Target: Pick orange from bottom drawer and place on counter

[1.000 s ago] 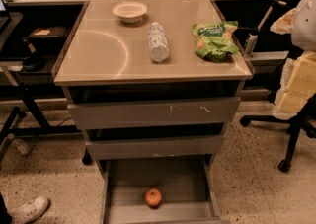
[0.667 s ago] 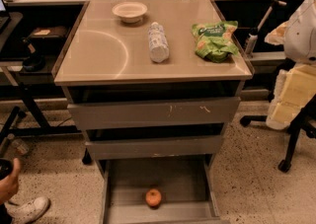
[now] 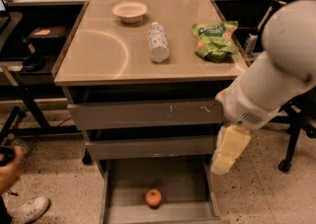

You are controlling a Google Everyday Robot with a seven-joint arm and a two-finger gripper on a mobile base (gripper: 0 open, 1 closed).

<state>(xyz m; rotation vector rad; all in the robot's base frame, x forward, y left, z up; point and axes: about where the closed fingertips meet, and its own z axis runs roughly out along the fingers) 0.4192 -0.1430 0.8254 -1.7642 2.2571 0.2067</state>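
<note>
The orange (image 3: 153,197) lies on the flat grey floor of the bottom drawer (image 3: 173,178), which is pulled open at the foot of the cabinet, near its front edge. The counter (image 3: 98,55) is the beige glossy top with a faint arc mark. My white arm reaches in from the right, and its pale end, the gripper (image 3: 228,151), hangs by the cabinet's right side, above and to the right of the open drawer, well apart from the orange.
On the counter stand a white bowl (image 3: 129,11), a lying plastic bottle (image 3: 158,42) and a green chip bag (image 3: 215,39). Two shallower drawers sit slightly open above. A person's hand (image 3: 7,168) and shoe (image 3: 29,209) are at left; a chair base (image 3: 291,139) at right.
My arm has swung in from the right edge, leftward and downward, to the cabinet's right side. The orange has not moved. A person's hand has come up at the left.
</note>
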